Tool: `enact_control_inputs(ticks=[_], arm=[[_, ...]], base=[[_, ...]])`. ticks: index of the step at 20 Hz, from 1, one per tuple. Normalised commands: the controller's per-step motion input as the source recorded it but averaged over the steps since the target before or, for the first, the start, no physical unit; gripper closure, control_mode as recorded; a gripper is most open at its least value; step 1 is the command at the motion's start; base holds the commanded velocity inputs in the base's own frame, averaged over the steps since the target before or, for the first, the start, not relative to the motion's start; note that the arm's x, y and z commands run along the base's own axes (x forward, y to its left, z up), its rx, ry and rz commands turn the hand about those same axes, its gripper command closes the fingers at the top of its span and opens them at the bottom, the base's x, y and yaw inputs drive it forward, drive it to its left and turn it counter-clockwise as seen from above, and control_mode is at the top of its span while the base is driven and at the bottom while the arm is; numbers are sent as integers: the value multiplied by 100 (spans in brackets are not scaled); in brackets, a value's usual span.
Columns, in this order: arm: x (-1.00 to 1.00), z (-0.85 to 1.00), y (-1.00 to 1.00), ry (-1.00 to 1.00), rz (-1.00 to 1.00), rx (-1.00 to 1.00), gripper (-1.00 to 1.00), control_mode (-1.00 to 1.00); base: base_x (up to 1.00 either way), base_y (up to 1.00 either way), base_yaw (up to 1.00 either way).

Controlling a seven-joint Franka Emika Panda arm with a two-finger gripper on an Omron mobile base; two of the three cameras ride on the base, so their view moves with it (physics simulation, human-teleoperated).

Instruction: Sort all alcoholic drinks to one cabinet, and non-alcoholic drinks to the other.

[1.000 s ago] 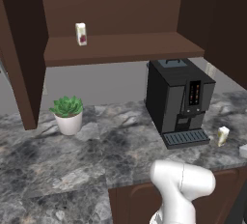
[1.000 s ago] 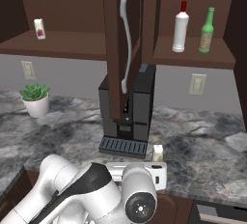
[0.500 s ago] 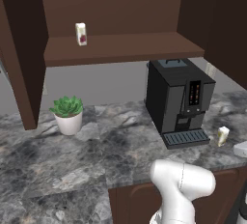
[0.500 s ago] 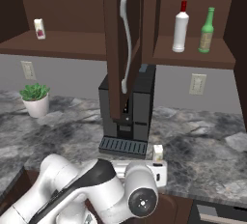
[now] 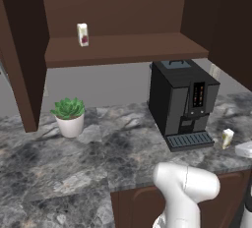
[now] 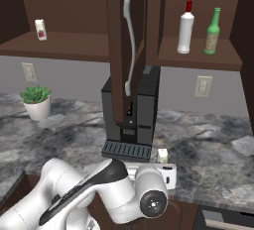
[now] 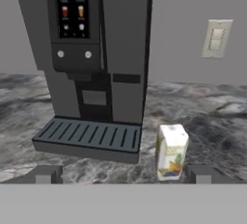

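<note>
Upright on the marbled counter, the cream carton with its yellowish-green mark stands just beside the right end of the black coffee machine's drip tray, as it did half a second ago. The gripper faces it with its two dark fingertips spread wide apart and nothing between them; the carton sits nearer the right tip, and I cannot tell whether they touch. Compared with the earlier frames, the arm's white wrist has slid a little toward the carton in the right base view, while nothing else has shifted. The white carton with the red mark rests on the wide cabinet's shelf. The green bottle stands beside a white bottle in the narrower cabinet, whose door hangs open. A potted plant sits well apart at the counter's left.
</note>
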Motion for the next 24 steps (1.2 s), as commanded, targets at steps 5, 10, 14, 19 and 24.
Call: enact_control_inputs(ticks=[5, 10, 14, 19, 24], arm=[[21, -17, -17, -1, 0, 0, -100, -100], [20, -18, -9, -3, 2, 0, -100, -100], [20, -16, -7, -1, 4, 0, -100, -100], [15, -8, -12, 0, 1, 1, -100, -100], [16, -7, -13, 0, 0, 1, -100, -100]], base=[[0, 0, 0], [0, 0, 0], [0, 0, 0], [0, 0, 0], [0, 0, 0]])
